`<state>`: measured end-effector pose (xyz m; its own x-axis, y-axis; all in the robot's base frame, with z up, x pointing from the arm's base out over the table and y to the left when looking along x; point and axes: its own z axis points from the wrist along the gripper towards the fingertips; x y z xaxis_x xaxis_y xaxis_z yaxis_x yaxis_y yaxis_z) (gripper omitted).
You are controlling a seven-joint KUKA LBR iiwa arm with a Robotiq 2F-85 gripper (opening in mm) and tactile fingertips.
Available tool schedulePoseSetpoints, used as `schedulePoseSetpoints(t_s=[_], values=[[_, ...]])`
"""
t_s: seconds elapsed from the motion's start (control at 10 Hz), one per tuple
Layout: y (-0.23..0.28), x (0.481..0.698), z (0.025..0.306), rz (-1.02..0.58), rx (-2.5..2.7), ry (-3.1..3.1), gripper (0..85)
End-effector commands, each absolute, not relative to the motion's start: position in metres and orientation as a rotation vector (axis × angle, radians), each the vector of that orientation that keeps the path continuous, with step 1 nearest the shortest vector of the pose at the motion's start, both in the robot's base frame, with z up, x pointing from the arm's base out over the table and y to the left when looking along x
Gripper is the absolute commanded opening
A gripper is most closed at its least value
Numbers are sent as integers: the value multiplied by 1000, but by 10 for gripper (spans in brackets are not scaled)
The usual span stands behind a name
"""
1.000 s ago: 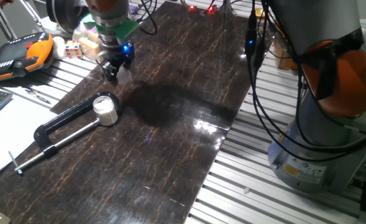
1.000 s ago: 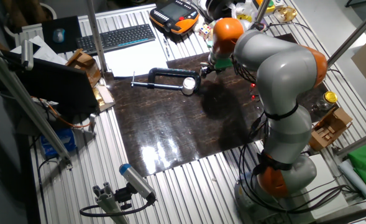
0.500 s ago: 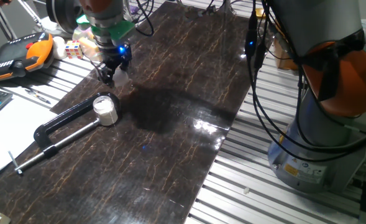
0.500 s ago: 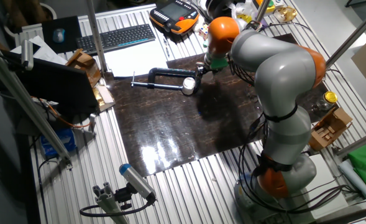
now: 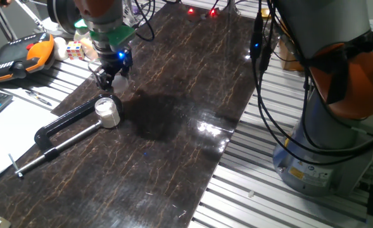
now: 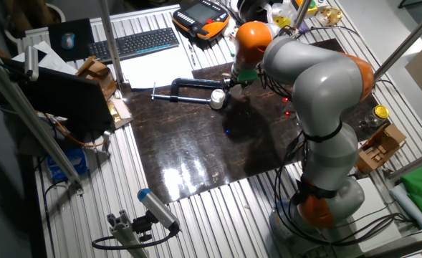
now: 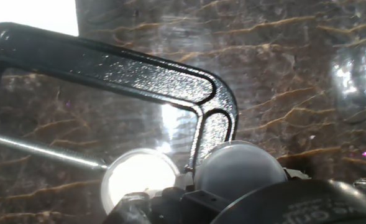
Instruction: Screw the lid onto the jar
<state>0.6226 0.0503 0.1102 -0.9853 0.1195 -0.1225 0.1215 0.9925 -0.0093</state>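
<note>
though near, jar [image 5: 107,112] below-left of gripper [image 5: 106,76] (apart)

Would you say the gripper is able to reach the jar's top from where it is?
Probably yes: the gripper hovers close beside the jar, whose top looks uncovered; the C-clamp holds only its sides.

dark marbled tabletop [image 5: 186,76] (glossy, light glare) | ribbed metal bench [image 5: 262,190] | keyboard [image 6: 132,44] behind
</note>
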Motion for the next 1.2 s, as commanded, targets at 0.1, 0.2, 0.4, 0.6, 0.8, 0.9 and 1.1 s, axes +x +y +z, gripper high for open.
schedulePoseSetpoints(t_s=[0.1, 0.2, 0.4, 0.6, 0.8, 0.9, 1.1], values=[[50, 623, 110, -53, 203, 3005, 673], [50, 623, 110, -92, 193, 3016, 673], [50, 623, 110, -107, 173, 3032, 677], [50, 623, 110, -59, 206, 3036, 680], [55, 624, 111, -29, 212, 3034, 687], [63, 625, 115, -17, 222, 3041, 683], [79, 627, 122, -32, 227, 3046, 680]])
